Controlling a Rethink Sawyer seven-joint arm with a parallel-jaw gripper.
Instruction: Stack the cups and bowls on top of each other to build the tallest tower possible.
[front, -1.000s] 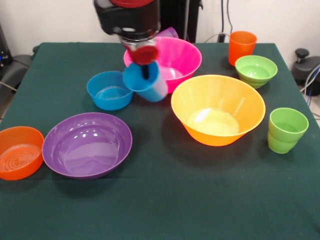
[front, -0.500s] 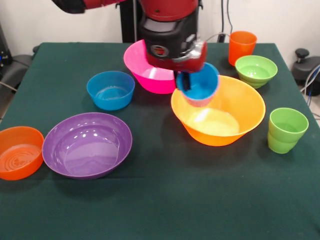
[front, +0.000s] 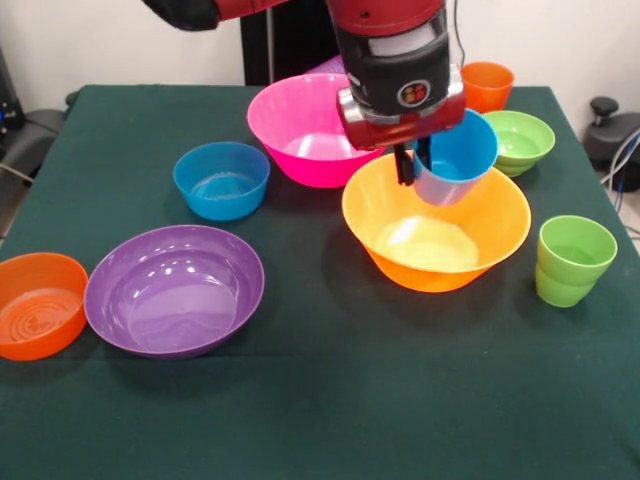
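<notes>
The jaws were pinched on the rim of the sky blue cup (front: 455, 158), one dark finger (front: 405, 166) showing outside the wall and the other inside the mouth. The gripper (front: 414, 160) held the cup tilted and off the table, over the far rim of the yellow-orange bowl (front: 436, 220), with the cup's mouth turned toward the right edge.

Half a second before, the same cup hung lower and further left, at the gap between the pink bowl (front: 305, 125) and the yellow-orange bowl; a second before, it was at the pink bowl's left side, near the small blue bowl (front: 221, 180). The cup had thus travelled toward the right edge, and the grip on its rim was unchanged throughout.

All other items lay as before:
- the pink bowl at the far middle of the table (front: 330, 420), its right side behind the arm;
- the purple bowl (front: 174, 290) and small orange bowl (front: 40, 305) along the left near side;
- the green bowl (front: 520, 140) and orange cup (front: 487, 85) at the far right corner;
- the lime green cup (front: 574, 260) by the right edge.
</notes>
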